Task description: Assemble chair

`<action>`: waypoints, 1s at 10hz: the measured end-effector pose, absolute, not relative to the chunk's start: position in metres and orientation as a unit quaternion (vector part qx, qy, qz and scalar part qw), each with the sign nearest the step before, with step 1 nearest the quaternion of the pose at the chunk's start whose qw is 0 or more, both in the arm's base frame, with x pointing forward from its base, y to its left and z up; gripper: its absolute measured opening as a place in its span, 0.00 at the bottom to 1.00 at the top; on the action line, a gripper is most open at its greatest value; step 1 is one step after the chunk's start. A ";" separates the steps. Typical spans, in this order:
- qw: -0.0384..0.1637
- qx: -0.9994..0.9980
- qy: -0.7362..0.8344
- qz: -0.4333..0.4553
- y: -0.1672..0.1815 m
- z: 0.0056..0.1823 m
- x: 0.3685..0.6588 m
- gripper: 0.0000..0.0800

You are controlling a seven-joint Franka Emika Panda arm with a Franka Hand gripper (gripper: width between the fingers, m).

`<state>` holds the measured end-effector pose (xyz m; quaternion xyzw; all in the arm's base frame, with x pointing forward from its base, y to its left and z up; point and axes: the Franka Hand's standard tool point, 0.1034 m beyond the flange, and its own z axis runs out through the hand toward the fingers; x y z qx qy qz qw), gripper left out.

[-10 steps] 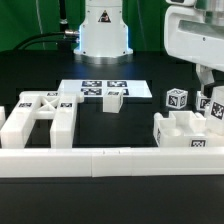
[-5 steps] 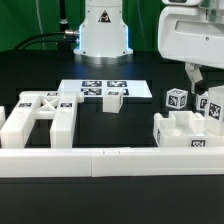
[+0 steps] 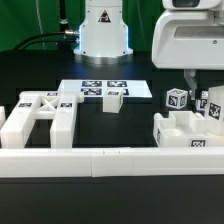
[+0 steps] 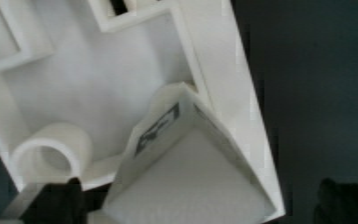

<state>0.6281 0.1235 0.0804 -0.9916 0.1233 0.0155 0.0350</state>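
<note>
The chair lies in loose white parts in the exterior view. A slatted slab (image 3: 35, 115) rests at that view's left. A small tagged block (image 3: 113, 98) stands by the marker board (image 3: 95, 88). At the right sits a chunky piece (image 3: 183, 132) with tagged posts (image 3: 177, 99) behind it. My gripper (image 3: 203, 84) hangs open over the rightmost post (image 3: 214, 106). In the wrist view the tagged post (image 4: 194, 165) stands between the dark fingertips (image 4: 48, 203) with a gap on each side, and my gripper (image 4: 197, 206) grips nothing. A white slab with a round hole (image 4: 60, 150) lies beside the post.
A long low white rail (image 3: 110, 160) runs along the table's front. The robot base (image 3: 102, 30) stands at the back centre, with cables on the exterior view's left. The table top is black.
The jaws have gone from partly open above the rightmost post to wide open. The hand has stayed almost in place above it.
</note>
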 end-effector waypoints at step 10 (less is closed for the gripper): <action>0.031 -0.995 -0.090 0.001 0.123 0.074 0.625 0.36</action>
